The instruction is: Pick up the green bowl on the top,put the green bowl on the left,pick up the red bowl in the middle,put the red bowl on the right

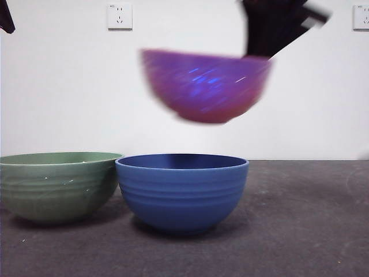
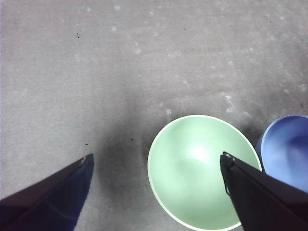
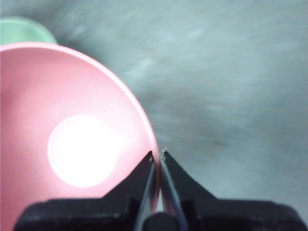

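The red bowl (image 1: 206, 85) hangs blurred in the air above the blue bowl, looking purple in the front view. My right gripper (image 3: 158, 155) is shut on its rim; the bowl (image 3: 72, 139) fills that wrist view's side, pink inside. The dark right arm (image 1: 275, 26) comes down from the top. The green bowl (image 1: 57, 184) stands upright on the table at the left, touching or nearly touching the blue bowl. My left gripper (image 2: 156, 159) is open high above the green bowl (image 2: 199, 171), holding nothing.
A blue bowl (image 1: 181, 190) stands in the middle of the dark grey table (image 1: 300, 219); its edge shows in the left wrist view (image 2: 286, 149). A white wall with two sockets is behind. The left arm's tip (image 1: 6, 17) shows at the top corner.
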